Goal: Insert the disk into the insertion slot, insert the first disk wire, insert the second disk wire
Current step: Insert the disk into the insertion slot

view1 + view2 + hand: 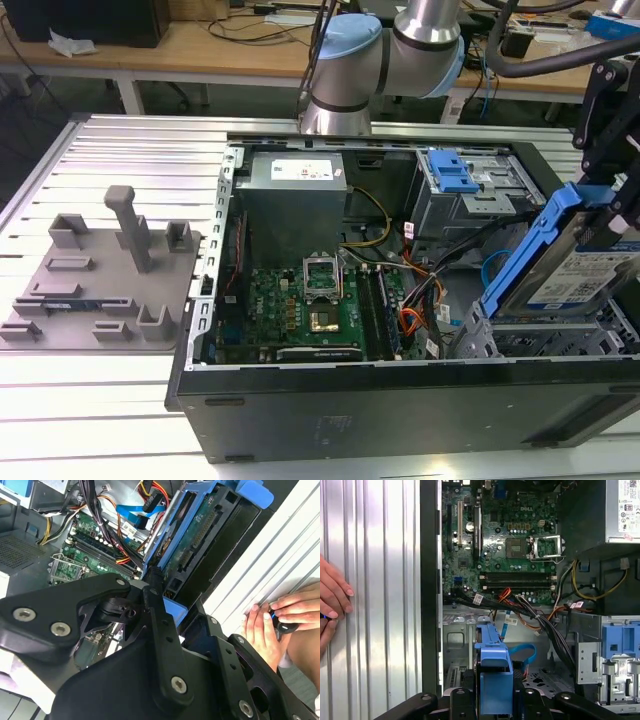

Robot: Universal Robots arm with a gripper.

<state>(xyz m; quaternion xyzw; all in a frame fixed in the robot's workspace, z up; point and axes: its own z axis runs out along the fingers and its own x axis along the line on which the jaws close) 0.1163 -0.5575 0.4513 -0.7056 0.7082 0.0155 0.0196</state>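
Observation:
My gripper (pixel 604 215) is shut on the disk (pixel 580 275), a silver drive with a white label in a blue carrier. The disk hangs tilted over the front right corner of the open computer case. Just below it lies the insertion slot (pixel 545 338), a low light-grey perforated cage. In the first wrist view the blue carrier (pixel 495 677) shows edge-on between the black fingers (pixel 457 702). The second wrist view shows the disk's green underside (pixel 200 535). A blue flat cable (pixel 526 652) and black cables (pixel 545 627) lie loose beside the bay; which are the disk wires I cannot tell.
A taller grey cage with a blue latch (pixel 455 175) stands behind the bay. The motherboard (pixel 310 300) and power supply (pixel 295 180) take up the case's left half. A person's hand (pixel 331 602) rests on the ribbed table beside the case. A grey fixture plate (pixel 95 280) sits at the exterior view's left.

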